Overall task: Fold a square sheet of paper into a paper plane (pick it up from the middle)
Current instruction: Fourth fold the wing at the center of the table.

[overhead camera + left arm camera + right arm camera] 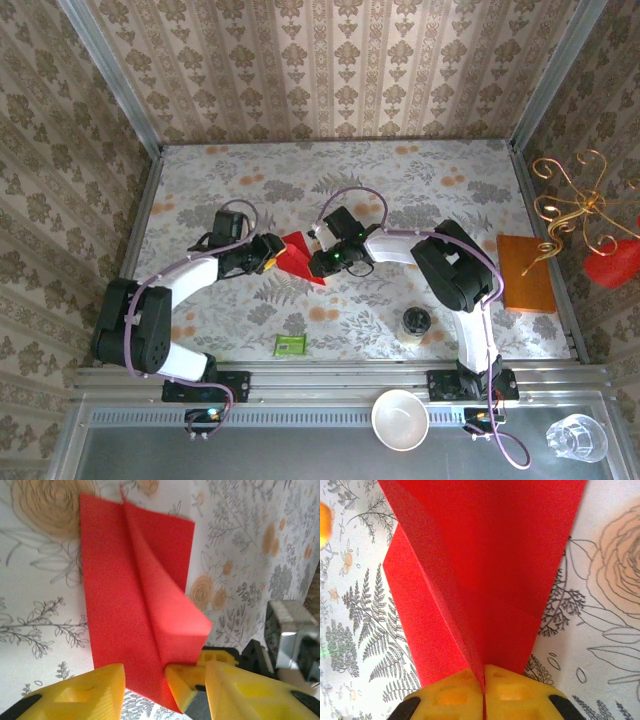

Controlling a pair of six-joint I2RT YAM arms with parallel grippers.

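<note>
The table, covered in a matte floral print, has the work at its middle. Both arms reach inward there, so that they meet the red sheet of paper from either side. The sheet is thin and plain, creased into a narrowing shape with sharp edges, a raised centre ridge and one flap lifting off the surface. The right gripper is pinched tight on that ridge, probably to anchor the fold. The left gripper stands partly open, its yellow plastic fingers straddling the paper's pointed end and gripping nothing.
</note>
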